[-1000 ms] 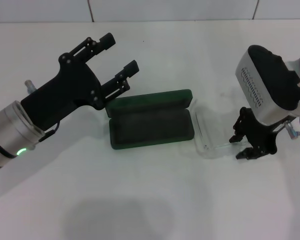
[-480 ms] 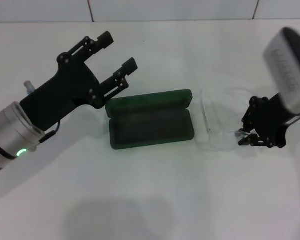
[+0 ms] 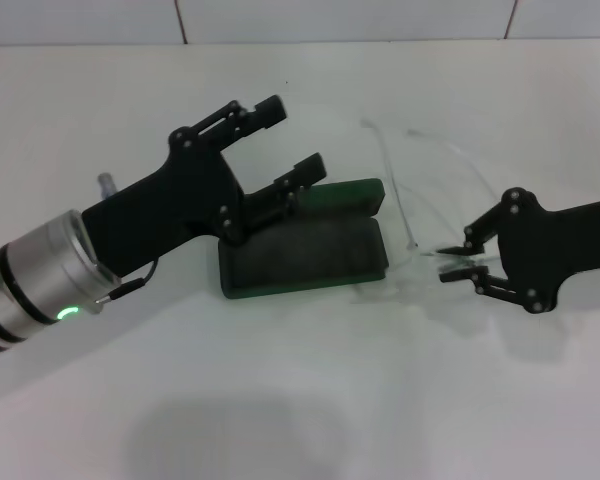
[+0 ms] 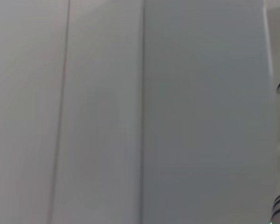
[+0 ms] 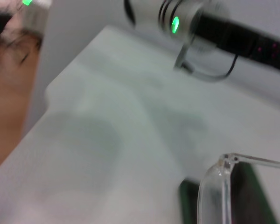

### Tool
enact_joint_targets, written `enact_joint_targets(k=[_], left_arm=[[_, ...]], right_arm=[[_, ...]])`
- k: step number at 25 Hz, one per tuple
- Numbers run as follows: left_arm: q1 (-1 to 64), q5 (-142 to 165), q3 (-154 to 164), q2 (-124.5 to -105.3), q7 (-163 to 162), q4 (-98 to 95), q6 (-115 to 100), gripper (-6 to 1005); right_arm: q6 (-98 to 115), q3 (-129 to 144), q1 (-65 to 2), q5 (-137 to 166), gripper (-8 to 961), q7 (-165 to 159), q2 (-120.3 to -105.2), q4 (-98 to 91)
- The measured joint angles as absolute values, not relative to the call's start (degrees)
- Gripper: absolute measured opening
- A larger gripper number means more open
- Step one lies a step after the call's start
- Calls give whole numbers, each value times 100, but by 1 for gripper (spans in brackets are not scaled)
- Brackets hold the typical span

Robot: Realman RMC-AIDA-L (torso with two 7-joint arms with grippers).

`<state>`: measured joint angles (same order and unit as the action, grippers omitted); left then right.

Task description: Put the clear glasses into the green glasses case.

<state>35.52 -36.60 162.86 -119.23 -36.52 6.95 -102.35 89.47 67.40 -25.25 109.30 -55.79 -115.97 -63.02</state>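
The green glasses case (image 3: 310, 255) lies open in the middle of the white table, lid (image 3: 345, 195) hinged back. My right gripper (image 3: 448, 263) hovers just right of the case, shut on the clear glasses (image 3: 400, 215). They hang tilted above the table, their thin arms reaching up and back over the case's right end. In the right wrist view the glasses' clear rim (image 5: 213, 184) curves in front of the case (image 5: 259, 196). My left gripper (image 3: 290, 138) is open above the case's back left corner, holding nothing.
The white table (image 3: 280, 400) ends at a tiled wall behind. The left arm's silver wrist with a green light (image 5: 191, 21) shows in the right wrist view, with the table's edge (image 5: 51, 88) beyond. The left wrist view shows a plain grey wall, with part of a robot arm and a cable at the right edge.
My right gripper has raised the clear glasses off the table and turned level. My left gripper has moved right, from beside the case to over its back left corner.
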Motion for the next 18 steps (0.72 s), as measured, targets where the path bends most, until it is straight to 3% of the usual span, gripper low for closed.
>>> enact_joint_targets(k=[9, 18], left_arm=[[4177, -2895, 16286, -11923, -4226, 756, -10269, 711], [4315, -2879, 16248, -11881, -4436, 727, -10422, 711]], right_arm=[[8777, 6773, -2443, 9353, 116, -3024, -11591, -4823], [8760, 6804, -2419, 9288, 116, -2636, -11600, -4658]])
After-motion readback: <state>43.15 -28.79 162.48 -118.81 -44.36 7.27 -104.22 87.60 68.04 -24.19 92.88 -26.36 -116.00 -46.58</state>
